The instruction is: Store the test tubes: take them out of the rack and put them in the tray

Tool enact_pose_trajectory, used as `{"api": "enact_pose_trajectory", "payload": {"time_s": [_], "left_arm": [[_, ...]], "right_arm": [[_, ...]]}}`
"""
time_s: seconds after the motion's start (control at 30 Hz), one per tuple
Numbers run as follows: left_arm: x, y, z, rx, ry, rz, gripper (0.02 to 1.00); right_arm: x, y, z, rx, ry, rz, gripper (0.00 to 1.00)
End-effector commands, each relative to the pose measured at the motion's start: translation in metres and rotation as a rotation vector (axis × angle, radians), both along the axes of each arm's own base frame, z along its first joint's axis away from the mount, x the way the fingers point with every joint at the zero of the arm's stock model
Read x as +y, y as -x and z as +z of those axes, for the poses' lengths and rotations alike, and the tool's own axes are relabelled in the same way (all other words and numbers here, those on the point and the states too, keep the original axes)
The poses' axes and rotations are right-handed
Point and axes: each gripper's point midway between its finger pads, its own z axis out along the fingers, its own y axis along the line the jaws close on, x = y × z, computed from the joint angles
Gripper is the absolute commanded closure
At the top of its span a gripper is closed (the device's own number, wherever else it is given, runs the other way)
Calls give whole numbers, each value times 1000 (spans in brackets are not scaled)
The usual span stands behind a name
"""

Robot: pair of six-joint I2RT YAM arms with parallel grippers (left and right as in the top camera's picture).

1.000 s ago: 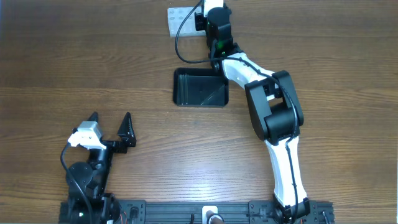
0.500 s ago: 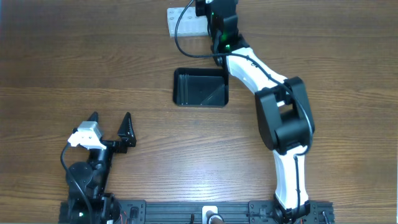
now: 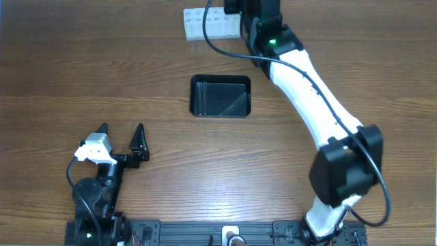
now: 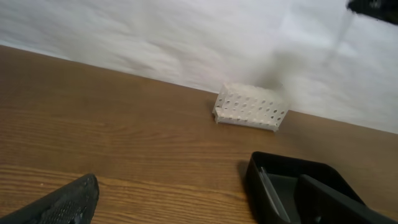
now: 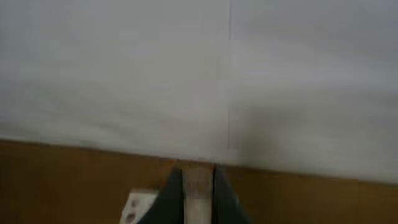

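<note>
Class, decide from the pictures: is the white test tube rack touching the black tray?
Apart. The top view shows a strip of bare wooden table between the test tube rack and the tray.

The right gripper (image 5: 198, 169) faces a white wall (image 5: 186, 68), which fills most of the scene. Its two dark fingers (image 5: 175, 196) stand close together, and a pale tube (image 5: 198, 194), blurred, sits clamped between them, running along their length. Beyond the fingers a band of brown table (image 5: 62, 180) meets the wall in a straight line. A corner of the white rack (image 5: 138, 208) lies on the table just beside one finger, with a couple of small holes showing. A faint vertical seam (image 5: 229, 74) runs down the wall.
</note>
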Motion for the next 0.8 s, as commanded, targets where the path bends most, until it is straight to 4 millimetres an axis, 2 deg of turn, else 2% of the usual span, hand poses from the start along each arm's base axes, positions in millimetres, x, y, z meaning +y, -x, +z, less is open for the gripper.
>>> {"api": "enact_pose_trajectory", "payload": {"time_s": [0.03, 0.07, 0.17, 0.37, 0.6, 0.7, 0.8], "left_arm": [[-1, 0, -2, 4, 8, -8, 18], [-1, 0, -2, 4, 8, -8, 18], [-1, 0, -2, 4, 8, -8, 20], [-1, 0, -2, 4, 8, -8, 18], [-1, 0, -2, 4, 8, -8, 18], [-1, 0, -2, 4, 8, -8, 20], [-1, 0, -2, 4, 8, -8, 18]], "right_arm": [[7, 34, -34, 255, -173, -48, 991], [6, 44, -50, 338, -190, -67, 991], [11, 65, -81, 471, -213, -83, 991], [24, 94, -132, 621, -228, -42, 989], [20, 130, -188, 761, -190, -70, 987], [17, 137, -202, 785, -178, -77, 987], [16, 137, -206, 782, -180, -76, 987]]}}
